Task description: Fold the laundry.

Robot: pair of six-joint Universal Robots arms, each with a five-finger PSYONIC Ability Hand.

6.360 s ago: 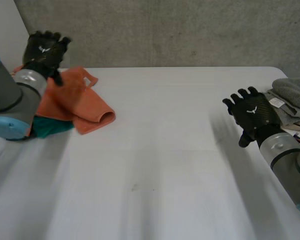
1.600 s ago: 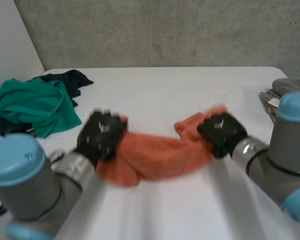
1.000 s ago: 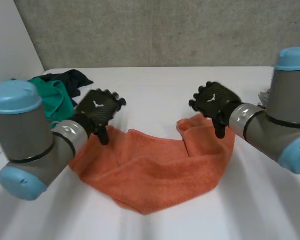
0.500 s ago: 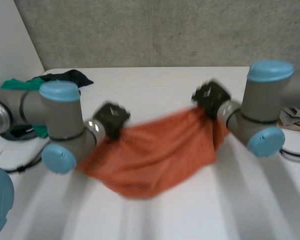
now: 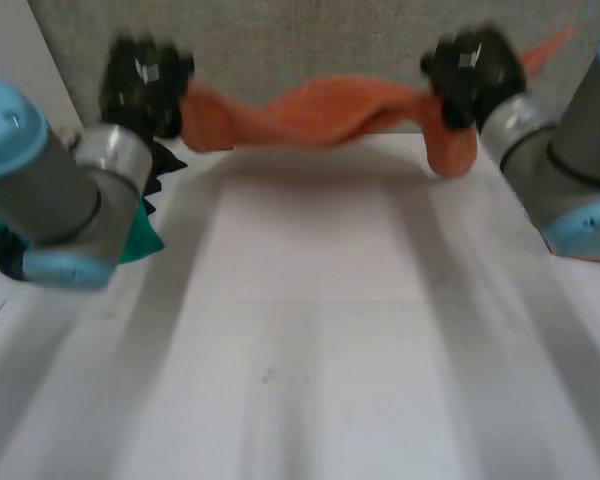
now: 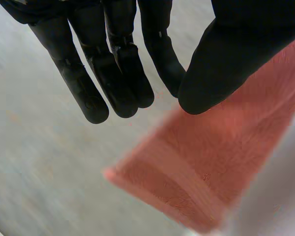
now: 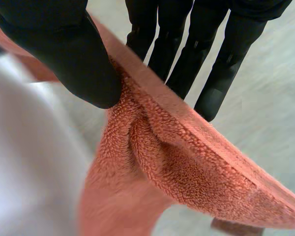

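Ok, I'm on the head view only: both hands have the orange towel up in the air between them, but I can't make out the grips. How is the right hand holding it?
Observer: The right hand pinches the orange towel between its thumb and straight fingers, right along a hemmed edge.
Operator: And the left one?
Observer: The left hand has its thumb lying over the towel's end. Its fingers are straight, not curled round the cloth.
Operator: Is the cloth bunched in either grip?
Observer: At the right hand, yes: a fold is gathered just past the thumb's tip. At the left hand it comes away as a flat band.
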